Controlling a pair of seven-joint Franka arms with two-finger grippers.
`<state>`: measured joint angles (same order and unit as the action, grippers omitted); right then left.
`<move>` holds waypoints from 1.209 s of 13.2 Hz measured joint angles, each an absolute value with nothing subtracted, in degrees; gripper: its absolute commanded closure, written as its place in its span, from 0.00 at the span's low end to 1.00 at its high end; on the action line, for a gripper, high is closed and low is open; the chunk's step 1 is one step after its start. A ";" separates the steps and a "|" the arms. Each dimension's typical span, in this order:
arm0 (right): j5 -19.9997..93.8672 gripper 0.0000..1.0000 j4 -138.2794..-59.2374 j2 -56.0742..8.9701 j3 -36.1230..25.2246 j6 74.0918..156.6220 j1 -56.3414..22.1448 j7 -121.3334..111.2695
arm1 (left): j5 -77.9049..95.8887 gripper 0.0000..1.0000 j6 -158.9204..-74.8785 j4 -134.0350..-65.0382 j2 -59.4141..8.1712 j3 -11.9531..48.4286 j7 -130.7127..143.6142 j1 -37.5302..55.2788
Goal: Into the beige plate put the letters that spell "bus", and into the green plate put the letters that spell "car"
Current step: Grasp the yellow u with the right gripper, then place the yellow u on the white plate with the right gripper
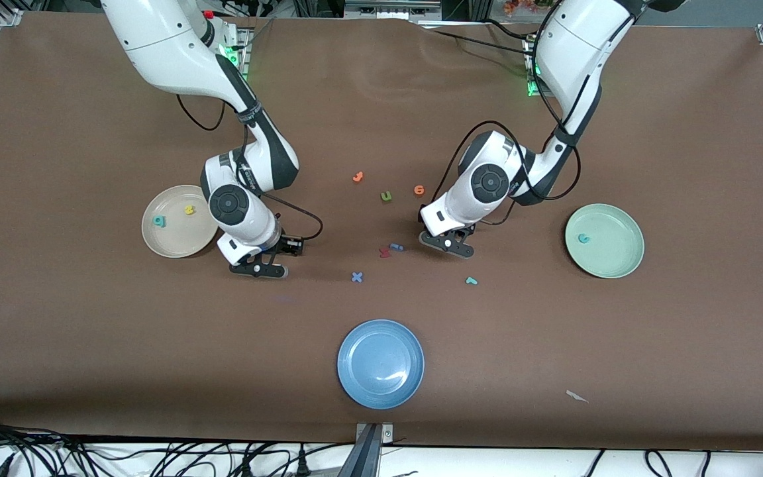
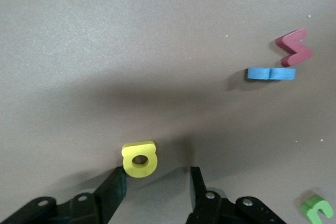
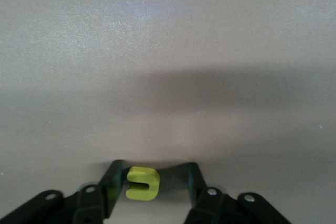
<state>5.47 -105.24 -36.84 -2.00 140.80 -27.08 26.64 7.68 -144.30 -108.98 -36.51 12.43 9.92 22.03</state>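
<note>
Jaws apart, right gripper (image 3: 154,174) low astride yellow letter (image 3: 143,183) | left gripper (image 2: 157,174) jaws apart, low, yellow "a" (image 2: 139,158) at fingertip

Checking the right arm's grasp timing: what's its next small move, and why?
Probably finish closing, then lift. The right gripper has the yellow "u" between its fingers, touching one, a gap at the other. The beige plate, beside it, already holds two letters.

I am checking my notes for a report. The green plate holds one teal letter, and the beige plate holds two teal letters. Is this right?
Not quite. The front view shows that the beige plate holds a teal b and a yellow letter, not two teal letters. The green plate does hold one teal letter, the teal c.
</note>
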 measured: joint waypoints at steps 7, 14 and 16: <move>5.47 0.83 -105.22 -36.43 -2.23 140.53 -27.10 26.64 | 6.12 0.54 -144.52 -108.64 -37.13 12.41 9.92 22.15; 5.45 0.83 -103.88 -28.54 -10.75 123.50 -27.01 22.56 | 6.12 0.46 -144.39 -108.40 -37.12 12.14 9.97 22.19; 5.43 0.83 -104.07 -26.43 -15.32 116.20 -26.97 17.71 | 6.12 0.45 -144.42 -108.21 -37.15 11.62 10.03 22.15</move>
